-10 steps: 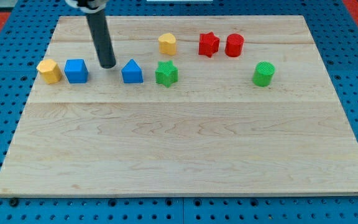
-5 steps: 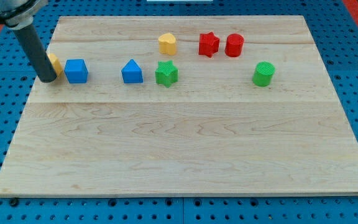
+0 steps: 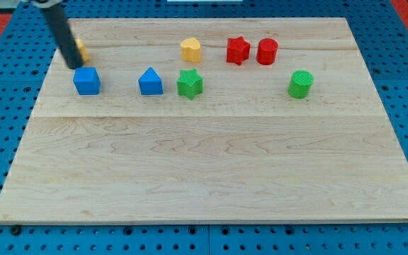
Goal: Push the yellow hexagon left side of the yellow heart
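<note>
My tip touches the small yellow hexagon block, far to the view's left of the yellow heart block on the wooden surface. No claw exists here. Most pushing remains.

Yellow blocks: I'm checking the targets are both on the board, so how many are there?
2. The yellow heart sits top centre; the yellow hexagon is top left, mostly hidden behind my tip.
</note>
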{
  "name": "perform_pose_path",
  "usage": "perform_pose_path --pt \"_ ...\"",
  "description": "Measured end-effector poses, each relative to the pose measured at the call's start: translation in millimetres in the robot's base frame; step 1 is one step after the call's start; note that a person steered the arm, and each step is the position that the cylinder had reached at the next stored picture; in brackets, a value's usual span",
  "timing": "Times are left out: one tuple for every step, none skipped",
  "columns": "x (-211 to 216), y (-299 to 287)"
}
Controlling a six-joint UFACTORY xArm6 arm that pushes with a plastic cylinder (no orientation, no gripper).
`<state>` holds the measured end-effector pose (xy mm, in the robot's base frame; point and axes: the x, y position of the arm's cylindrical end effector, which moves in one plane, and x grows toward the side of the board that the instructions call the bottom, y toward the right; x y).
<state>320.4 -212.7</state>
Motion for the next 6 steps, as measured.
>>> perform_pose_path --pt "-5 -15" --pt "0 -41" --pt "1 -69" --pt "-10 -91" --pt "-25 -42" --pt "-54 -13"
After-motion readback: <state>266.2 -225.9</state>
